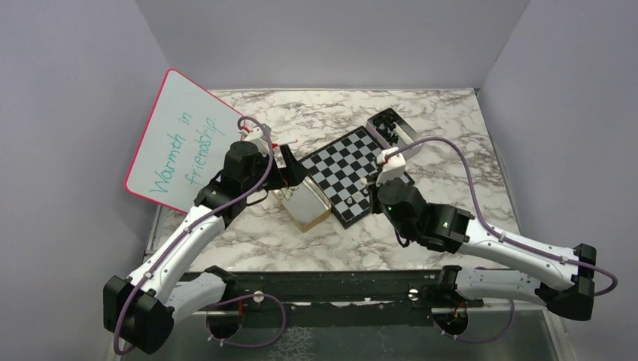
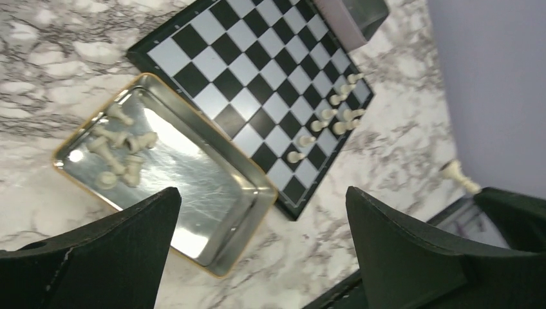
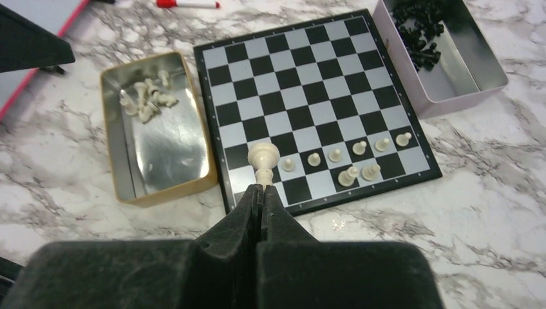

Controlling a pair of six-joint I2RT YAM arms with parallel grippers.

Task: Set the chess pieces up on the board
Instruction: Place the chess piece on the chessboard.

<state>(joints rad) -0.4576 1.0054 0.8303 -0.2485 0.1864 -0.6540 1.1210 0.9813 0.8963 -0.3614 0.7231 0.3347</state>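
The board (image 3: pixel 302 84) lies on the marble table with several pale chess pieces (image 3: pixel 335 154) standing along its near rows. My right gripper (image 3: pixel 259 188) is shut on the base of one pale piece (image 3: pixel 263 158), held over the board. More pale pieces (image 3: pixel 145 100) lie in a gold-rimmed tin (image 3: pixel 161 187) left of the board. My left gripper (image 2: pixel 261 199) is open wide and holds nothing, above the marble by that tin's corner (image 2: pixel 244 219). The left wrist view also shows the held piece (image 2: pixel 458 175). Black pieces (image 3: pixel 418 32) fill a second tin.
A pink-framed whiteboard (image 1: pixel 184 143) leans at the left wall, with a red marker (image 3: pixel 187 4) beside it. The tin of black pieces (image 1: pixel 391 128) stands at the board's far right. Grey walls close the table on three sides.
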